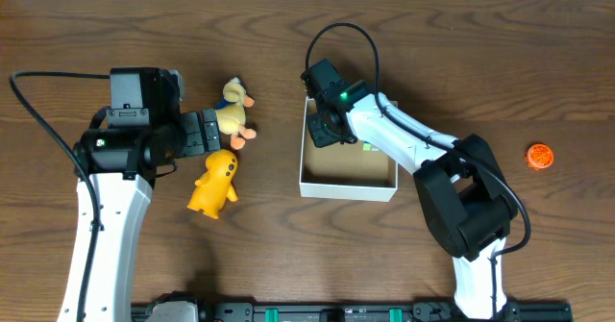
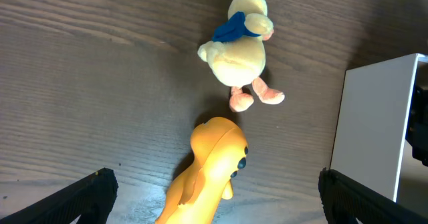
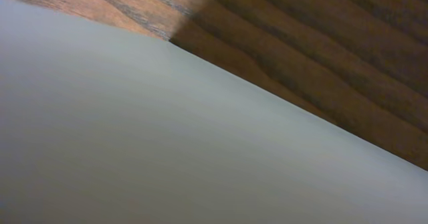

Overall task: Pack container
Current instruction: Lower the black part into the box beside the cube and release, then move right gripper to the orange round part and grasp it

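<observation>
The container (image 1: 348, 187) is a shallow square box with white walls and a tan inside, at the table's middle. Its white wall shows in the left wrist view (image 2: 374, 117) and fills the right wrist view (image 3: 167, 137). A yellow toy (image 1: 215, 181) and a plush duck with a blue scarf (image 1: 233, 111) lie on the table left of it. My left gripper (image 1: 219, 133) is open and empty beside both toys; the yellow toy (image 2: 210, 167) lies between its fingers' lines and the plush (image 2: 242, 47) beyond. My right gripper (image 1: 327, 125) is at the container's back left corner, fingers hidden.
A small orange round object (image 1: 540, 156) lies at the far right of the wooden table (image 1: 115, 34). A small green item (image 1: 368, 148) shows inside the container next to the right arm.
</observation>
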You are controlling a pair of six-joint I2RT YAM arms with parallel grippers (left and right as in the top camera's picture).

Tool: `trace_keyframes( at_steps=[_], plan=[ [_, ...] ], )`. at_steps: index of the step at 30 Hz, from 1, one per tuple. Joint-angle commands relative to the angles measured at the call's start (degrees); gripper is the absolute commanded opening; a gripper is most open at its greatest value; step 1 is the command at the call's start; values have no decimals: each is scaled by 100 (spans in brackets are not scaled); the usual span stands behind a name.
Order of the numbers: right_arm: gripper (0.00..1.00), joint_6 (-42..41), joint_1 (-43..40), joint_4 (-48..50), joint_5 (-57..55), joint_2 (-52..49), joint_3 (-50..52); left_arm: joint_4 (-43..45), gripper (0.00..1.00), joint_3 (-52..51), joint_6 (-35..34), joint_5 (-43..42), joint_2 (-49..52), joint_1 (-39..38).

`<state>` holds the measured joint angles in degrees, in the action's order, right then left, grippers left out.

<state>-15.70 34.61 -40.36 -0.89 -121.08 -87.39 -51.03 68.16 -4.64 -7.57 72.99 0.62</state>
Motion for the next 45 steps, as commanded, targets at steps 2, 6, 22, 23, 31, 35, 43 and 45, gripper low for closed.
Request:
trace_keyframes(
  at_steps=[2, 6, 22, 23, 31, 35, 43, 45],
  plan=[
    [10, -55, 17, -160, -59, 85, -90, -17, 98, -28, 39, -39, 48, -11],
    [13, -52, 9, -496, -76, 509, -258, -15, 98, -28, 39, -39, 48, -11],
    [99, -417, -2732, -2079, -621, 3132, -476, -15, 98, -28, 59, -37, 48, -11],
    [99, -501, -3095, -2203, -612, 3132, -476, -15, 98, -28, 59, -39, 48, -11],
    [99, -544, -5254, -2806, -616, 2592, -463, -17, 98, -28, 57, -39, 48, -11],
    [99, -387, -5807, -2785, -616, 2131, -463, -17, 98, -28, 57, -39, 48, -11],
    [99, -157, -6295, -2601, -570, 1051, -463, -17, 98, -28, 57, -39, 48, -11],
    [99, 9, -6310, -2492, -422, 811, -463, -17, 98, -28, 57, -39, 48, -11]
  ],
)
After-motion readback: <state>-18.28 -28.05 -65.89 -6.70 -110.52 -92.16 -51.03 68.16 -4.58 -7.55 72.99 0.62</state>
